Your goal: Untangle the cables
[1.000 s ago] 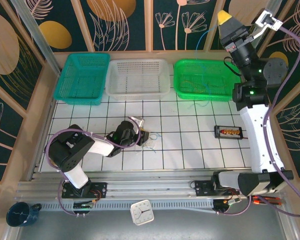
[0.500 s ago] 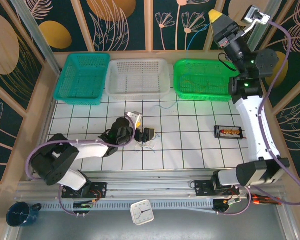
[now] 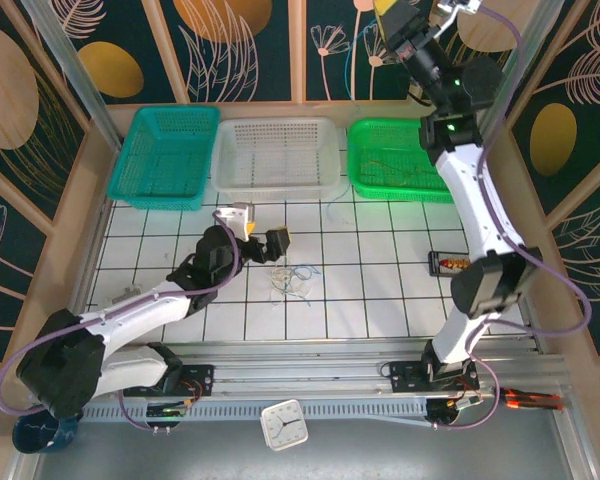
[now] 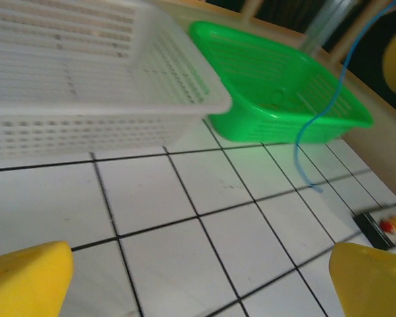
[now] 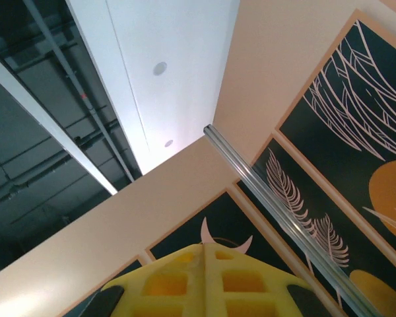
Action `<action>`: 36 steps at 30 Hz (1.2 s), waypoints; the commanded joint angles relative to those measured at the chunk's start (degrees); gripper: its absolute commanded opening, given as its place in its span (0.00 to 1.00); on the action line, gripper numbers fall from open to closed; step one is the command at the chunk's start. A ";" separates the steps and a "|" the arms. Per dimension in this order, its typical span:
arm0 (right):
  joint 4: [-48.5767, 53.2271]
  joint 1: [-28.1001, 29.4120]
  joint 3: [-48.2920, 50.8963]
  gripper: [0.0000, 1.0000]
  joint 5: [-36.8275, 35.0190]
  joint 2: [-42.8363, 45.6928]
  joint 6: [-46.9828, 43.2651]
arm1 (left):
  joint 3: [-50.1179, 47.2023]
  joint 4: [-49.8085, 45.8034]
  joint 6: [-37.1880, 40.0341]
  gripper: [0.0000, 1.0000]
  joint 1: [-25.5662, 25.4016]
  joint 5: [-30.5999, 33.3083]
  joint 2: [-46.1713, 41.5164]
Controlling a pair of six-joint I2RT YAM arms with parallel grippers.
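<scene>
Rising away from the cables: left jaws wide and empty, still near the cables (image 3: 292,280) on the table (image 3: 380,300), well nearer than the green basket (image 3: 398,196). Right jaws shut high above the basket, seemingly on the blue cable (image 4: 296,148) dangling before it. Pinch one loose end and pull slowly.

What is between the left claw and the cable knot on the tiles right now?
Nothing visible stands in the way. The left claw is open over bare white tiles, and the cables lie on the tiles just nearer the arm bases and slightly to its right. The white basket sits farther back, outside that gap.
</scene>
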State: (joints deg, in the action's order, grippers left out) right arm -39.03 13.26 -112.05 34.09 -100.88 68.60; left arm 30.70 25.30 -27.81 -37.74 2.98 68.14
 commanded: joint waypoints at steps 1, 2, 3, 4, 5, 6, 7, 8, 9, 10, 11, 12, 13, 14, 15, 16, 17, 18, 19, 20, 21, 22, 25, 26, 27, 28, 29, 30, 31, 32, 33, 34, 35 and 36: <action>-1.72 0.50 -10.05 0.00 -0.94 -6.78 2.21 | 1.71 -5.68 -2.32 0.99 2.02 4.12 -0.79; -0.89 0.49 -13.85 0.00 -1.11 -9.64 2.59 | 1.95 -6.36 -2.42 0.99 2.44 4.38 -0.77; 0.00 0.51 -17.36 0.00 -1.33 -11.85 2.97 | 2.14 -6.92 -2.52 0.99 2.71 4.68 -0.73; 0.93 0.53 -21.27 0.00 -1.64 -14.88 3.64 | 2.46 -7.44 -2.60 0.99 2.99 5.04 -0.56; 1.63 0.51 -24.96 0.00 -1.87 -17.68 4.20 | 2.76 -7.85 -2.68 0.99 3.17 5.39 -0.40; 2.25 0.45 -27.74 0.00 -2.12 -19.90 4.85 | 2.97 -8.12 -2.59 0.99 3.28 5.61 -0.27; 2.39 0.42 -30.06 0.00 -2.62 -22.06 5.52 | 3.11 -8.24 -2.52 0.99 3.45 5.67 -0.15; 1.84 0.44 -30.99 0.00 -3.23 -23.61 6.33 | 3.23 -8.33 -2.43 0.99 3.61 5.78 -0.10; 1.00 0.39 -30.91 0.00 -3.93 -24.47 6.97 | 3.35 -8.25 -2.37 0.99 3.76 5.87 -0.02; -0.04 0.44 -30.42 0.00 -4.64 -25.29 7.41 | 3.48 -8.38 -2.22 0.99 3.88 5.99 0.06; -0.89 0.49 -29.73 0.00 -5.17 -26.01 7.73 | 3.59 -8.47 -2.09 0.99 3.96 6.22 0.17; -1.66 0.57 -29.01 0.00 -5.39 -26.57 7.90 | 3.74 -8.43 -1.92 0.99 4.07 6.33 0.30; -2.62 0.84 -27.95 0.00 -5.43 -27.22 8.08 | 3.79 -8.44 -1.80 0.99 4.08 6.50 0.40; -3.65 1.33 -26.28 0.00 -5.29 -27.80 8.20 | 3.76 -8.40 -1.81 0.99 4.24 6.72 0.57; -4.62 1.86 -24.58 0.00 -5.05 -28.24 8.13 | 3.78 -8.37 -1.79 0.99 4.33 6.92 0.67; -5.41 2.60 -22.69 0.00 -4.68 -28.87 7.98 | 3.79 -8.26 -1.78 0.99 4.41 7.16 0.83; -5.85 3.29 -21.13 0.00 -3.88 -29.70 7.43 | 3.84 -8.25 -1.82 0.99 4.56 7.30 0.93; -5.89 4.09 -20.11 0.00 -2.93 -30.56 6.86 | 3.84 -8.30 -1.80 0.99 4.72 7.22 0.93; -5.68 4.88 -19.08 0.00 -1.53 -31.66 6.10 | 3.97 -8.42 -1.85 0.99 4.83 7.08 0.93; -4.78 5.61 -18.38 0.00 0.25 -32.80 4.82 | 4.02 -8.58 -1.83 0.99 4.95 7.19 0.77; -3.67 6.29 -17.83 0.00 1.57 -33.64 3.53 | 4.03 -8.60 -1.97 0.99 5.04 7.21 0.61; -2.21 7.19 -16.77 0.00 2.91 -34.46 1.65 | 4.02 -8.65 -2.13 0.99 5.15 7.36 0.36; 2.19 9.38 -12.50 0.00 5.34 -35.57 -4.77 | 3.84 -8.45 -2.63 0.99 5.26 7.93 -0.62; 4.33 10.17 -10.94 0.00 5.46 -35.61 -7.81 | 3.84 -8.27 -2.76 0.99 5.37 7.92 -0.88; 6.73 10.75 -10.12 0.00 5.31 -35.70 -10.70 | 3.84 -8.25 -2.81 0.99 5.39 7.85 -1.06; 10.41 11.52 -9.63 0.00 4.80 -35.87 -14.65 | 3.84 -8.25 -2.94 0.99 5.48 7.83 -1.21; 14.61 12.20 -9.51 0.00 3.84 -36.17 -18.31 | 3.84 -8.29 -3.04 0.99 5.52 7.87 -1.32; 18.13 12.75 -9.63 0.00 2.53 -36.46 -21.70 | 3.82 -8.29 -3.11 0.99 5.50 7.76 -1.41; 22.29 13.21 -10.14 0.01 1.02 -36.94 -25.15 | 3.78 -8.25 -3.28 0.99 5.58 7.74 -1.56; 25.98 13.48 -10.66 0.09 -0.42 -37.41 -27.83 | 3.68 -8.25 -3.45 0.99 5.57 7.74 -1.76; 28.75 13.52 -11.34 0.19 -1.44 -37.90 -29.96 | 3.59 -8.39 -3.60 0.99 5.57 7.65 -1.94; 31.84 13.47 -12.05 0.33 -2.63 -38.16 -32.10 | 3.49 -8.41 -3.86 0.99 5.57 7.59 -2.25; 34.21 13.42 -12.43 0.43 -3.70 -38.12 -34.06 | 3.44 -8.42 -4.03 0.99 5.66 7.57 -2.59; 35.58 13.45 -12.38 0.50 -4.45 -37.73 -35.53 | 3.37 -8.58 -4.21 0.99 5.61 7.65 -2.85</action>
State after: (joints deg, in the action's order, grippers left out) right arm -12.38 27.51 -121.69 33.54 -138.93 44.45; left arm 33.08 17.28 -30.65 -32.51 9.74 66.85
